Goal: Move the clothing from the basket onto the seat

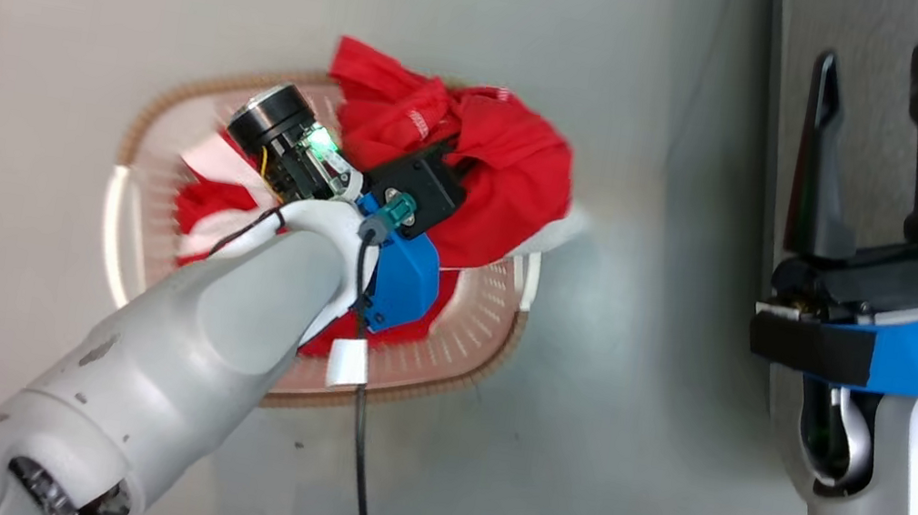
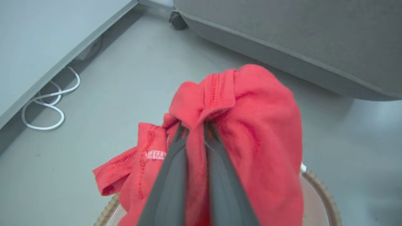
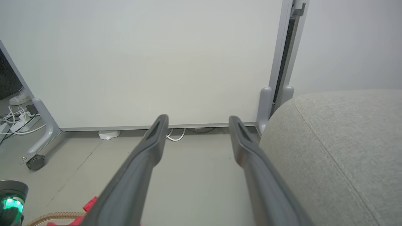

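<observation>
While your left pincer gripped a fold of the clothing over the basket, right pincer gaping empty, you probably needed more height before swinging to the seat.

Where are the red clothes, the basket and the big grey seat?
red clothes (image 2: pixel 263 125), left wrist view, on the bunched fabric
basket (image 1: pixel 484 303), head view, on its perforated side wall
grey seat (image 3: pixel 345 150), right wrist view, on the cushion top
</observation>
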### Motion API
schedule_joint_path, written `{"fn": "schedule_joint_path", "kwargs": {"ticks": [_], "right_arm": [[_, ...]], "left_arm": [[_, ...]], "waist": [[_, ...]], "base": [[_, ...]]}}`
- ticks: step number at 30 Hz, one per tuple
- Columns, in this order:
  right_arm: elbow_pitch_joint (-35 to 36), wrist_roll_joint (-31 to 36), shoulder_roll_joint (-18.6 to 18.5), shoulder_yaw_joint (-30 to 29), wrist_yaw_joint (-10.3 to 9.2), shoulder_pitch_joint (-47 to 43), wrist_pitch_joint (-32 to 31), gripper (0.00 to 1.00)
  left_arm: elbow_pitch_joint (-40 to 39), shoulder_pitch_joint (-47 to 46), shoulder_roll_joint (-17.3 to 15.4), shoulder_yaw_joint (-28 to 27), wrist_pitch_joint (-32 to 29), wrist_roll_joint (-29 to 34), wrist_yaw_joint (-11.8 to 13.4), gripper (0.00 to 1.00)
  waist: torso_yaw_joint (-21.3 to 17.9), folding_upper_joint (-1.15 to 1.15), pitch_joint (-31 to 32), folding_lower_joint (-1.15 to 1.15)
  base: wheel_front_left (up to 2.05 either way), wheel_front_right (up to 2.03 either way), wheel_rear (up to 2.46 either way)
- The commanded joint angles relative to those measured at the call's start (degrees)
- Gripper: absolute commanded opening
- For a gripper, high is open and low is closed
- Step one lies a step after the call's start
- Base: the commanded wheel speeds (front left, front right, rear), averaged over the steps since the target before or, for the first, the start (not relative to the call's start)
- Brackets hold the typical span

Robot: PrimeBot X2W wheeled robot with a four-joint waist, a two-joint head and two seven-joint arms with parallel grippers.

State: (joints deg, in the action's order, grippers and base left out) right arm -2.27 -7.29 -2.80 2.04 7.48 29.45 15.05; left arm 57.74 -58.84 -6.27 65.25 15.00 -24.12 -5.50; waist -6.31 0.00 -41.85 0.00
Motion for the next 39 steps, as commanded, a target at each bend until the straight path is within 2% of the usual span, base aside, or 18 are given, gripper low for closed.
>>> {"fn": "schedule_joint_path", "kwargs": {"ticks": [1, 7, 18, 26, 39], "right_arm": [[-0.4, 0.5, -0.2, -0.3, 0.02, -1.4, 0.2, 1.00], [-1.4, 0.7, -0.2, -1.0, 0.02, -3.8, 0.2, 1.00], [-3.1, 0.1, -0.2, -1.9, 0.02, -9.0, 0.2, 1.00], [-4.1, -0.2, -0.2, -1.8, 0.02, -12.7, 0.2, 1.00], [-5.6, -0.9, -0.2, -2.1, 0.02, -18.3, 0.2, 1.00]], "left_arm": [[-2.7, 1.5, -0.8, -2.0, 0.3, -0.3, 0.7, 0.00], [-9.8, 4.8, -2.2, -7.8, 0.3, 0.6, 1.2, 0.00], [-19.7, 10.4, -2.6, -18.6, 0.3, 3.2, 1.2, 0.00], [-23.6, 13.3, -1.5, -23.0, 0.3, 5.2, 0.6, 0.00], [-26.6, 18.0, -0.2, -27.0, 0.3, 8.1, -1.0, 0.00]], "waist": [[2.3, 0.00, 4.7, 0.00], [3.3, 0.00, 10.4, 0.00], [4.0, 0.00, 20.4, 0.00], [4.1, 0.00, 25.7, 0.00], [5.5, 0.00, 33.3, 0.00]], "base": [[0.00, 0.00, 0.00], [0.00, 0.00, 0.00], [0.00, 0.00, 0.00], [0.00, 0.00, 0.00], [0.00, 0.00, 0.00]]}}
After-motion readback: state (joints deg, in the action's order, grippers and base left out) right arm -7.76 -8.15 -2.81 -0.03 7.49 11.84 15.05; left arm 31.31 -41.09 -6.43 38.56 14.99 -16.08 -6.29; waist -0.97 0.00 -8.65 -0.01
